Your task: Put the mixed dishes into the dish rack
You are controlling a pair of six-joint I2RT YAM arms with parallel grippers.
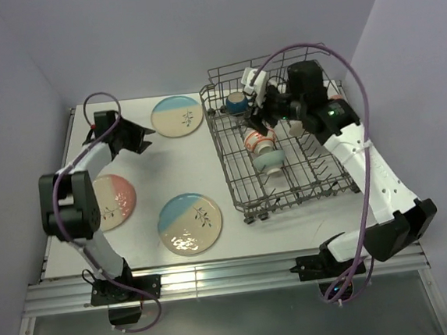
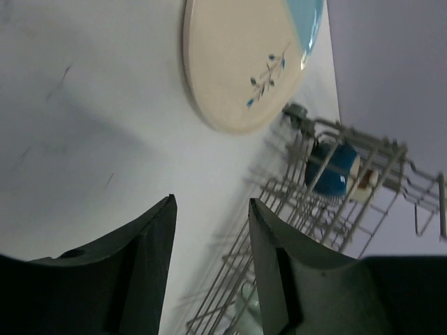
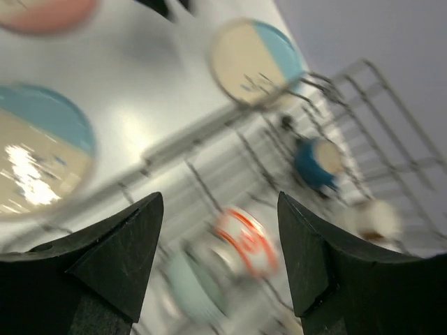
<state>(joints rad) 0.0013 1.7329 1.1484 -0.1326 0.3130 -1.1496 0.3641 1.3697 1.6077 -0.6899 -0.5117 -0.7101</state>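
The grey wire dish rack [image 1: 234,178] stands at the right. In it are a dark-blue mug [image 1: 236,102], an orange-red bowl [image 1: 259,139] and a pale teal bowl [image 1: 270,160]. My right gripper [image 1: 260,116] hangs open and empty over the rack. Its wrist view, blurred, shows the orange-red bowl [image 3: 248,241] and teal bowl [image 3: 195,286] below the open gripper [image 3: 220,199]. Three plates lie on the table: a blue one at the back [image 1: 177,115], a pink one at the left [image 1: 113,201], a blue one in front [image 1: 189,222]. My left gripper [image 1: 144,139] is open and empty, left of the back plate [image 2: 241,63].
The left wrist view shows the open gripper [image 2: 211,202] above bare white table, with the rack's corner [image 2: 279,209] and blue mug [image 2: 334,167] beyond. A pale, brownish blurred object [image 3: 377,220] sits beside the mug. Purple walls close the back and sides.
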